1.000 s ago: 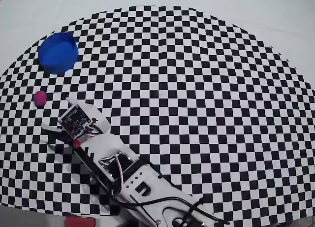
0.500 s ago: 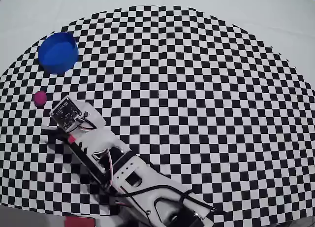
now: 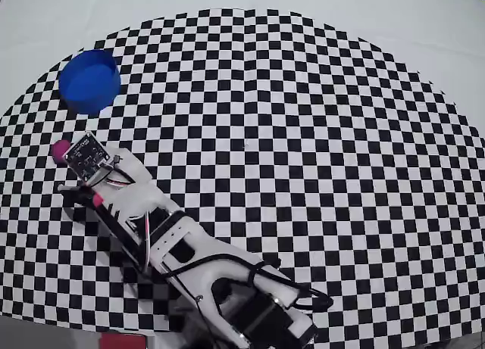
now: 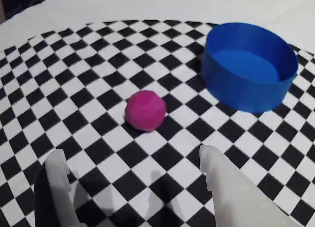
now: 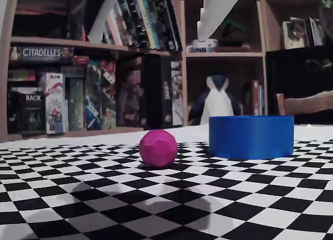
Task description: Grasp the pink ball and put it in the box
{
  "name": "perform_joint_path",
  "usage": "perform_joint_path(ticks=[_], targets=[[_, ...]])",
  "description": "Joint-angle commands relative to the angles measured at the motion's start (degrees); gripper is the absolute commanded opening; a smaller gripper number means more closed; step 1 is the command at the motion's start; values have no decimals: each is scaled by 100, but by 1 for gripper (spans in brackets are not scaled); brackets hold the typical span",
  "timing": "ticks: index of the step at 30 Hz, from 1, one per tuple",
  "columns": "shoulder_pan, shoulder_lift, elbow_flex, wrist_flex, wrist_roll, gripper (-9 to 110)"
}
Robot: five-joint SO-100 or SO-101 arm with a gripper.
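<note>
The pink ball (image 4: 145,110) lies on the checkered mat, a little ahead of my gripper (image 4: 130,160) in the wrist view. The gripper is open and empty. Its two white fingertips (image 4: 56,175) stand wide apart on either side, short of the ball. The round blue box (image 4: 248,64) stands upright to the right of and beyond the ball. In the overhead view the ball (image 3: 58,150) peeks out at the left from under the wrist camera board (image 3: 85,154). There the box (image 3: 89,80) is at the upper left. The fixed view shows the ball (image 5: 157,148) left of the box (image 5: 251,136), apart from it.
The black-and-white checkered mat (image 3: 303,137) covers the table. The arm (image 3: 167,235) reaches in from the lower middle toward the left in the overhead view. Bookshelves with books and game boxes (image 5: 78,89) stand behind the table in the fixed view.
</note>
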Motion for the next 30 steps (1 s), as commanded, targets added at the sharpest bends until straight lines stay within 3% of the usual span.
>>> perform_joint_path(ticks=[1,30], targets=[[70,-290,-431,-167,18,32],[185,-2435,-1934,-176,26,32]])
